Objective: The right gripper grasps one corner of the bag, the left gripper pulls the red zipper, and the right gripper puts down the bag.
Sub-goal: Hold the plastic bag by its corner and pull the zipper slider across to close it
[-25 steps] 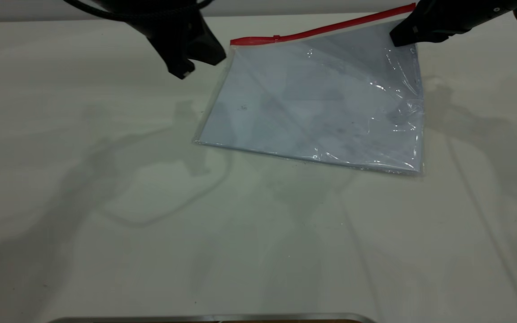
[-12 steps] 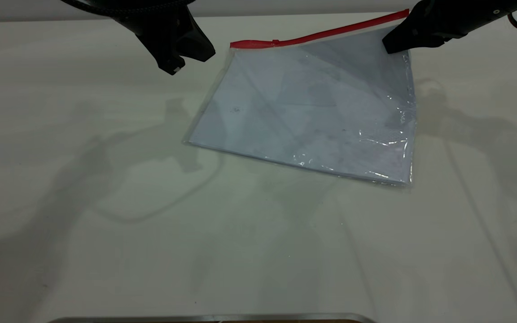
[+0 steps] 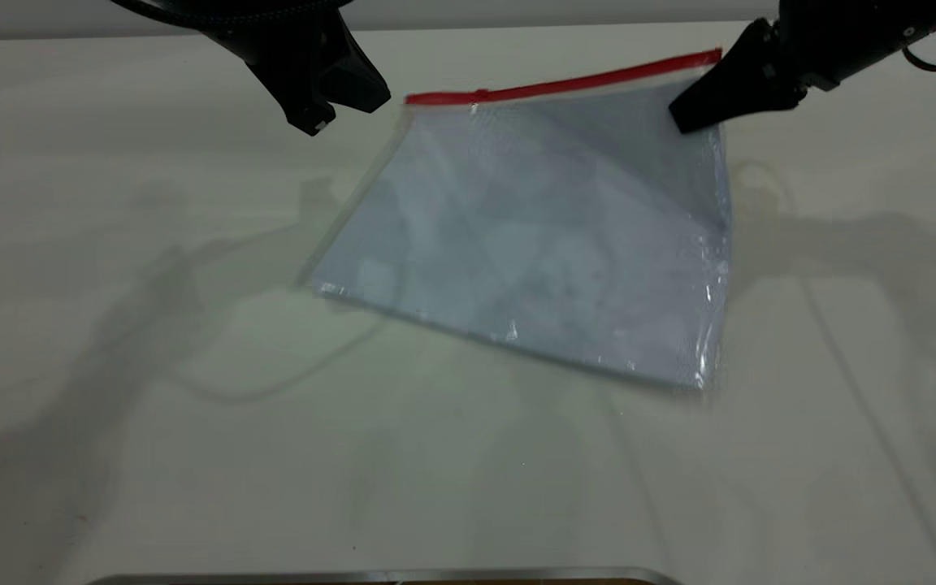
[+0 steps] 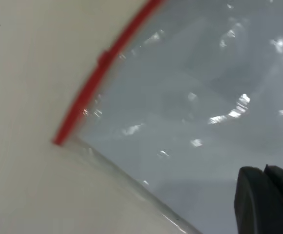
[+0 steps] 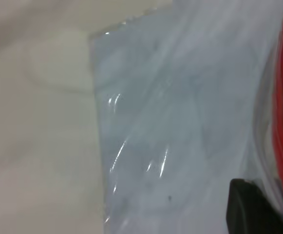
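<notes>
Right gripper [image 3: 691, 110] pinching bag [image 3: 549, 227] corner, lifted.

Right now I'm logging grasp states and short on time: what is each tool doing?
Left gripper: hovers off the bag's left end, holding nothing; open or shut cannot be told.
Right gripper: shut on the corner of the bag.

glossy clear plastic bag [image 3: 549, 244], red plastic zipper [image 3: 565, 84], matt pale table [image 3: 192, 455]
</notes>
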Tool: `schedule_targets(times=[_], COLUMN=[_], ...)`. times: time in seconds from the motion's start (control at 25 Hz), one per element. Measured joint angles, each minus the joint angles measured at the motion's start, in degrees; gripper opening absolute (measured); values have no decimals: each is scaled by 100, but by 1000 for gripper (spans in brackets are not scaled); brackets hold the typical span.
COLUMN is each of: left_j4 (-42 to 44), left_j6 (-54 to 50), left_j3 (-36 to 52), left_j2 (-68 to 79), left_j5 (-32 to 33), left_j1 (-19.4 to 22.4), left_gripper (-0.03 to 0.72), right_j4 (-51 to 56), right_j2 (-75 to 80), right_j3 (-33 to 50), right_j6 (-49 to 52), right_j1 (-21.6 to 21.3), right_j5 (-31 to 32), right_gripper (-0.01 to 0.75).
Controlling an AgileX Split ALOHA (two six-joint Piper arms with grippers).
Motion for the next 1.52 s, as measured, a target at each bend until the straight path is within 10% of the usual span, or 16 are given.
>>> schedule_targets(times=[0.56, 1.0, 1.52], left_j4=[-16, -547, -40], left_j6=[-3, 69, 525], left_j3=[0, -69, -679], left_j2=[25, 448, 993], left_j5=[135, -381, 246], left_j1=[0, -5, -5], left_gripper=[144, 448, 460], right_j4=[-487, -506, -771], right_j2=[0, 0, -11], right_j3=[0, 0, -12], right_j6=[572, 544, 143], right_j1=[0, 13, 670], right_j5=[955, 1071, 997], right_gripper=[41, 41, 42])
